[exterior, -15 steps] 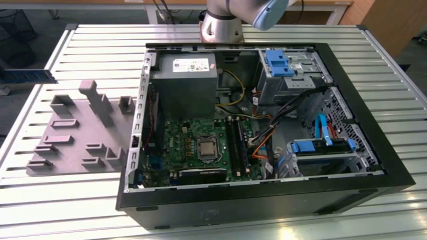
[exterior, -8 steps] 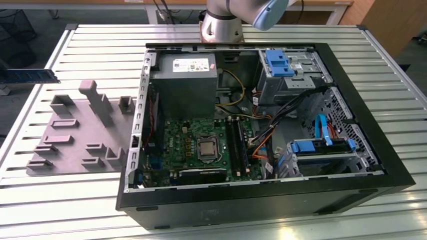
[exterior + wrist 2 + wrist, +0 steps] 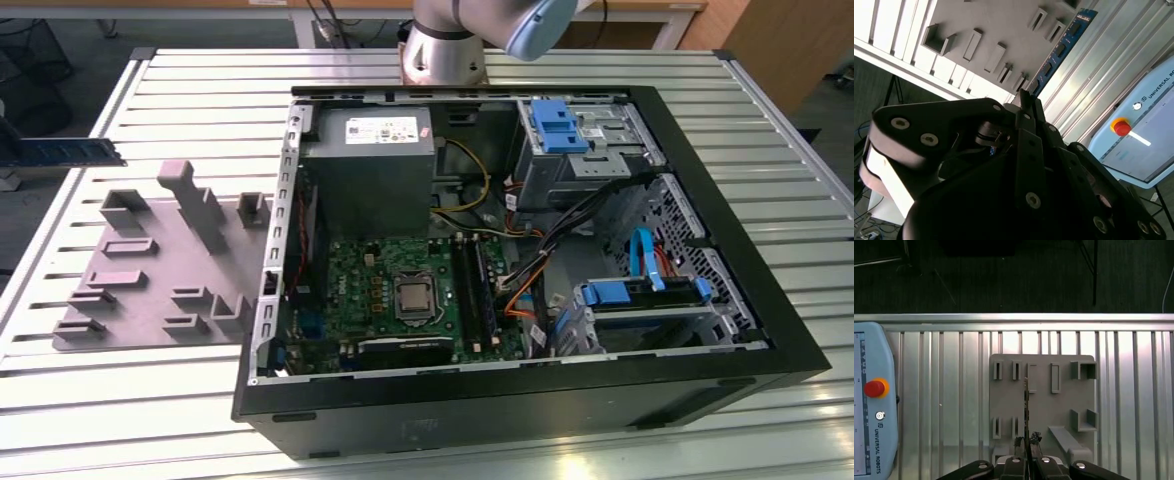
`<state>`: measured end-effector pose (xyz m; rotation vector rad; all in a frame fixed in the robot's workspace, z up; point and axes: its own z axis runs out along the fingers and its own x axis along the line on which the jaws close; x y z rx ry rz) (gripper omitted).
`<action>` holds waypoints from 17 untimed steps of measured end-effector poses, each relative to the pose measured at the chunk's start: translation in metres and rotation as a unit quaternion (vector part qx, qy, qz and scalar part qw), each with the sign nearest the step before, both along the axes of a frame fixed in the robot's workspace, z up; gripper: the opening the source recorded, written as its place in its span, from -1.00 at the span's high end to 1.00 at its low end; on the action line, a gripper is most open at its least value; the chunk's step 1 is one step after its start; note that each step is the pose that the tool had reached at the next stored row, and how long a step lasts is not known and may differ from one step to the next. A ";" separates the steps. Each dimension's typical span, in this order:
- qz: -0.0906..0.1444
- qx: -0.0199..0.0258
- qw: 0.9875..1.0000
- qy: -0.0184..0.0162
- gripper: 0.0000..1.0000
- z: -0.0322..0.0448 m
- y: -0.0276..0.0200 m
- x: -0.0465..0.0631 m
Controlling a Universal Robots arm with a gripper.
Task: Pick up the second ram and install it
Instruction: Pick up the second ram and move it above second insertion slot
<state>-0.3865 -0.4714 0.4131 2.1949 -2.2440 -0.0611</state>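
The second ram [image 3: 1059, 50], a thin blue-green stick with dark chips, juts out from my gripper [image 3: 1026, 102], which is shut on one end of it. In the first wrist view the ram [image 3: 1026, 407] appears edge-on above the gripper [image 3: 1026, 442], hovering over the grey fixture plate [image 3: 1041, 370]. At the exterior view's left edge the ram [image 3: 67, 152] hangs in the air, above and beyond the grey fixture plate [image 3: 147, 270]. The open computer case [image 3: 534, 400] lies on the table with the green motherboard [image 3: 374, 290] and its long black slots [image 3: 474, 290] exposed.
The fixture plate carries several upright posts and pockets [image 3: 200, 205]. Inside the case are a power supply [image 3: 367, 160], blue drive bays [image 3: 561, 125], and loose cables [image 3: 534, 270] beside the slots. A teach pendant [image 3: 874, 405] with a red button lies on the slatted table.
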 end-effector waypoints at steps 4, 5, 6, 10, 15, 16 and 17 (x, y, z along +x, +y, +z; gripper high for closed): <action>0.000 0.000 1.000 0.000 0.73 0.0000 0.0000 0.003; 0.000 0.000 1.000 0.000 0.73 0.0000 0.0000 0.004; 0.000 0.000 1.000 0.000 0.73 0.0000 0.0000 0.005; 0.000 0.000 1.000 0.000 0.73 0.0000 0.0000 0.011; 0.000 0.000 1.000 0.000 0.73 0.0000 0.0000 0.016; 0.000 0.000 1.000 0.000 0.73 0.0000 0.0000 0.017; 0.000 0.000 1.000 0.000 0.73 0.0000 0.0000 0.018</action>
